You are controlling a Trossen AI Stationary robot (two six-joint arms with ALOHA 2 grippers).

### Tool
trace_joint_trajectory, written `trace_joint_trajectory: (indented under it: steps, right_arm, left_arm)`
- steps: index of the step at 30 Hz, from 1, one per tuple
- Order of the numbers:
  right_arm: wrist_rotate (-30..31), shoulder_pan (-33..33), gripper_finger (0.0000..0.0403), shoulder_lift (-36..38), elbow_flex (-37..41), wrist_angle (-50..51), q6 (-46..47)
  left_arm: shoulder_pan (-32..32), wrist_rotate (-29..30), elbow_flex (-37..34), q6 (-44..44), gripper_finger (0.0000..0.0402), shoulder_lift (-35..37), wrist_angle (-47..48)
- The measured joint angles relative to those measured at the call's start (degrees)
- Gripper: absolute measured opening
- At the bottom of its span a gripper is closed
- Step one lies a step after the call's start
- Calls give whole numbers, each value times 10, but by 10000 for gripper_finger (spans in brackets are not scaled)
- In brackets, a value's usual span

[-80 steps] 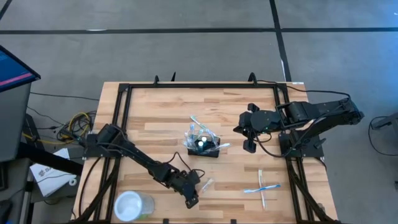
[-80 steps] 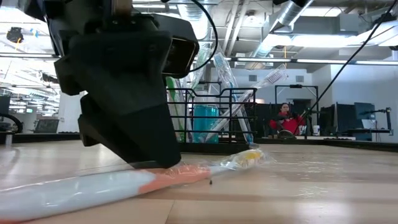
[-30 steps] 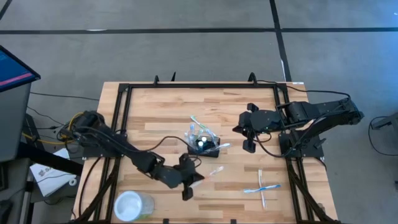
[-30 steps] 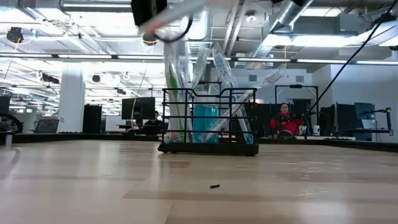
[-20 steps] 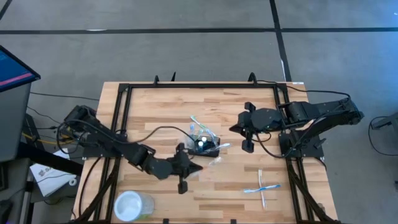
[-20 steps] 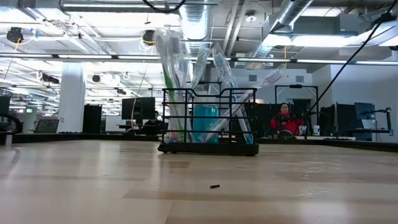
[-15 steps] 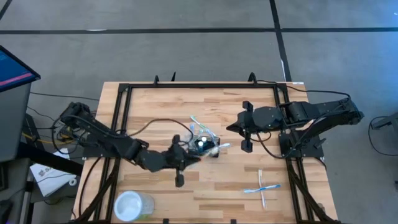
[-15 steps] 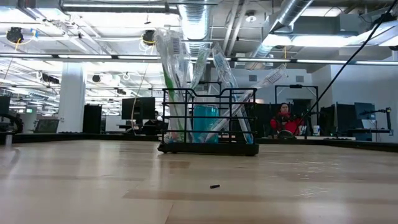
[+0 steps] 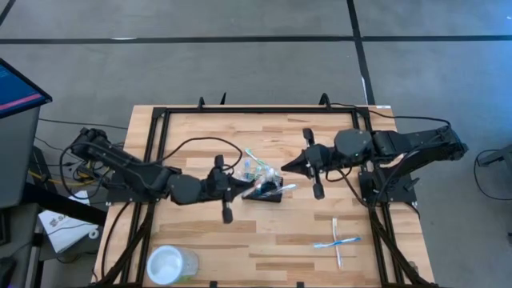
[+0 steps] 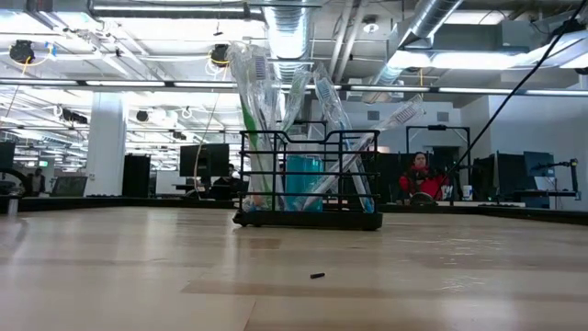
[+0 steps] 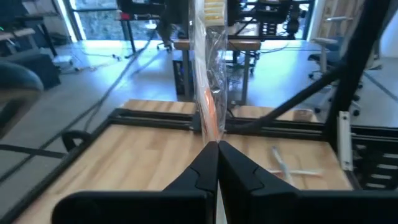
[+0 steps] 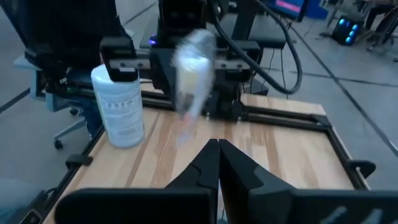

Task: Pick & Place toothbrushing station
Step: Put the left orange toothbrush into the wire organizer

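Left gripper (image 9: 244,190) is clamped on a plastic-wrapped toothbrush (image 11: 210,93), fingers pinched tight around the middle; in the left wrist view the wrapped handle, with an orange section, rises from between the fingertips. From above, this gripper sits at the left edge of the toothbrushing station (image 9: 264,187), tip reaching over it.

Station: black wire caddy, near the middle of the table (image 9: 200,144), upright. The low view shows several wrapped brushes leaning out of its top and a teal item inside. Not lifted, not tilted.

Right gripper (image 9: 290,166) is closed on nothing visible, poised just beside the station's right side, apart from it.

Also on the table: white round canister (image 9: 170,263) at the front left, and loose toothbrushes (image 9: 337,242) at the front right, well apart from the station.

Judged step: dropping the held brush into the caddy.

Notes for placing it in the caddy afterwards:
- Bring the brush nearer vertical before lowering, so the end clears the wire rim.
- Aim for a gap between the brushes already standing; they fan outward and crowd the opening.
- Descend slowly. The caddy looks light and could slide or tip if pushed sideways.
- Release only once the lower end is well inside.
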State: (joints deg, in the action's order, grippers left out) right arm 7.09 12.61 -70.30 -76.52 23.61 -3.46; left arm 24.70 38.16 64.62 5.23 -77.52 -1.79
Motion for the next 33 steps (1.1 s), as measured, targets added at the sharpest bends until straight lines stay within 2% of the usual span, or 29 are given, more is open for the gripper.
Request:
trace_joint_trajectory:
  steps: [12,23,33]
  right_arm:
    - [-43,-4,2,-33,0,-37,-15]
    - [-43,-30,88,-39,0,-53,-32]
    - [-43,-28,126,-39,0,-85,-41]
  left_arm:
    - [-54,-52,0,-58,0,8,-44]
    - [-59,-56,0,-77,0,29,-46]
    - [-59,-56,-2,-80,0,29,-46]
